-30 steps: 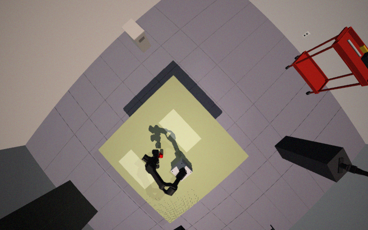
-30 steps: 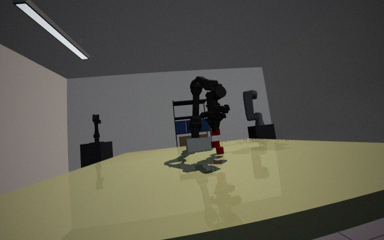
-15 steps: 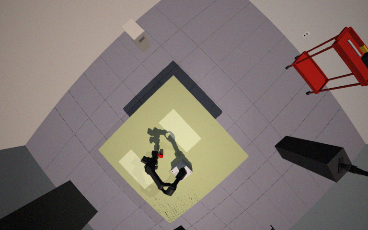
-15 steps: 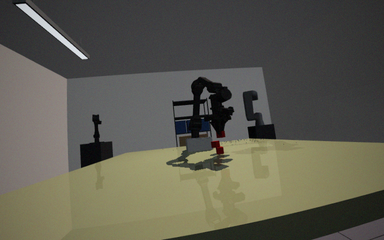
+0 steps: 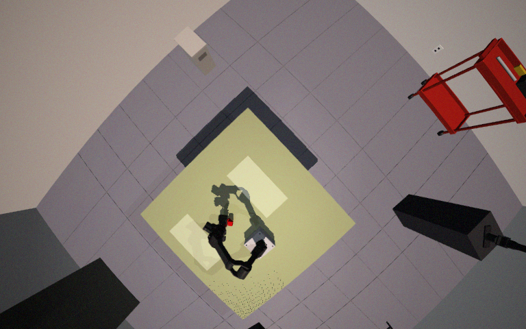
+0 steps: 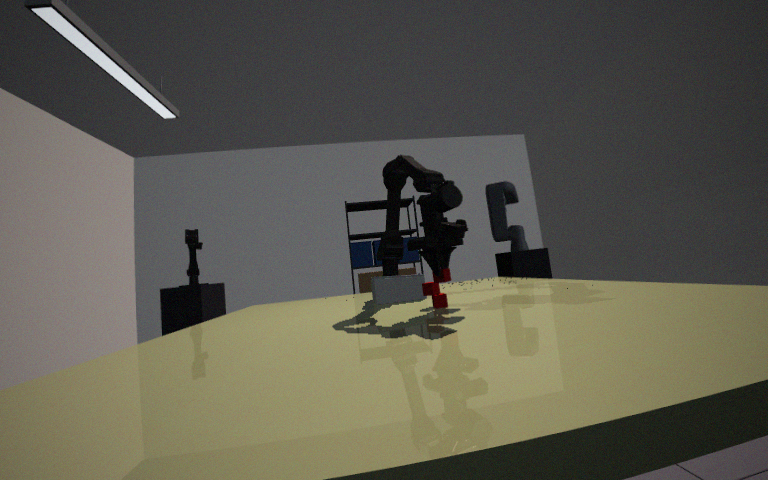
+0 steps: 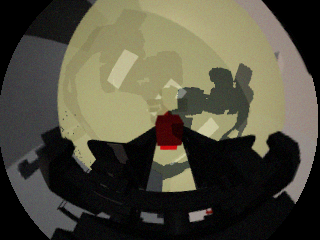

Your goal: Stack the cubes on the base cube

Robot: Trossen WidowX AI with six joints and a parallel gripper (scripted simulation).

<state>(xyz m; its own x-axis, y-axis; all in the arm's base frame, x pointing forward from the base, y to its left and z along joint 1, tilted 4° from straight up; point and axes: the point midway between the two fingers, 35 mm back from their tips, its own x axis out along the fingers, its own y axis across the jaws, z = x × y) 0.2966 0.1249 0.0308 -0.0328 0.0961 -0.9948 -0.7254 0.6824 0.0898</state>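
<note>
Three red cubes show. In the exterior view the base cube stands on the table. One loose cube rests on its top, offset to the left and overhanging. My gripper is shut on the other loose cube, a little higher and to the right of the resting cube. A small air gap seems to lie between the held cube and the base cube. In the wrist view the held cube hides most of what is below; a bright red strip shows under it. The top view shows red beside the dark gripper, cubes not separable.
The yellow-green table bears the arm's pale base block, left of the cubes in the exterior view. The arm's shadow lies beside the cubes. A red cart and a black pedestal stand off the table.
</note>
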